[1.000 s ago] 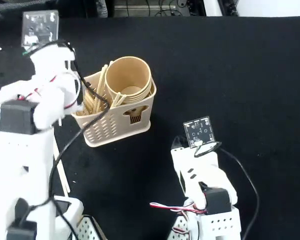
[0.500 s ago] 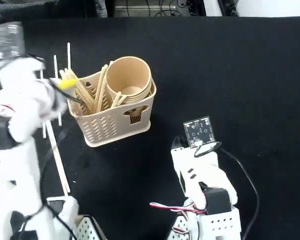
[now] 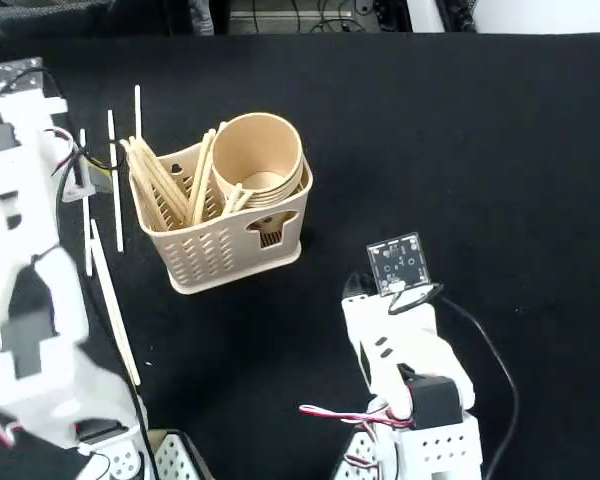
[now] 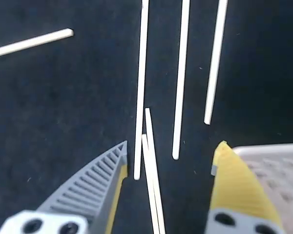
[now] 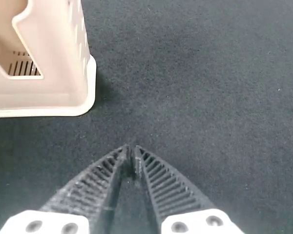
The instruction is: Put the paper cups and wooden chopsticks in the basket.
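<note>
Your left arm [image 3: 15, 215] has swung back from the beige slotted plastic basket [image 3: 230, 250], jaws spread over pale wooden chopsticks [image 4: 180, 73]; right jaws closed.

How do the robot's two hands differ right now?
The left hand is open, spread wide; the right hand is shut, tips together. The left hand is yellow and grey; the right hand is black. The left hand hangs over loose chopsticks; the right hand hangs over bare table, near the basket. Both hold nothing.
</note>
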You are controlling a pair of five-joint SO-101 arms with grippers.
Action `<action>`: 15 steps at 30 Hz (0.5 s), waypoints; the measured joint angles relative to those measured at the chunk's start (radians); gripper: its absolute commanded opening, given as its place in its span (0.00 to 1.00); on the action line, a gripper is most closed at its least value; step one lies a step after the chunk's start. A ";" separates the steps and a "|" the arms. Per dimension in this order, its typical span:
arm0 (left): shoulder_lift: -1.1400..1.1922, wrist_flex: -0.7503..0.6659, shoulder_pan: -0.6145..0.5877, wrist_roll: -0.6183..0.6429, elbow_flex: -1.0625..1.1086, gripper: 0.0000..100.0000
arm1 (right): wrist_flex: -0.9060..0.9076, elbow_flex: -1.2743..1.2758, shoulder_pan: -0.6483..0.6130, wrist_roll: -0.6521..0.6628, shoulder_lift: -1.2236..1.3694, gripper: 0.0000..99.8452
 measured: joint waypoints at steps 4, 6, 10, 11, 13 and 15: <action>0.255 -0.008 0.000 0.000 -0.158 0.27 | 0.000 0.000 0.000 0.000 0.000 0.01; 0.393 -0.008 -0.012 0.000 -0.250 0.27 | 0.000 0.000 0.000 0.000 0.000 0.01; 0.647 -0.002 -0.040 -0.002 -0.442 0.21 | 0.000 0.000 0.000 0.000 0.000 0.01; 0.698 0.017 -0.041 0.000 -0.496 0.16 | 0.000 0.000 0.000 0.000 0.000 0.01; 0.776 0.072 -0.044 -0.003 -0.611 0.04 | 0.000 0.000 0.000 0.000 0.000 0.01; 0.836 0.146 -0.038 -0.003 -0.732 0.04 | 0.000 0.000 0.000 0.000 0.000 0.01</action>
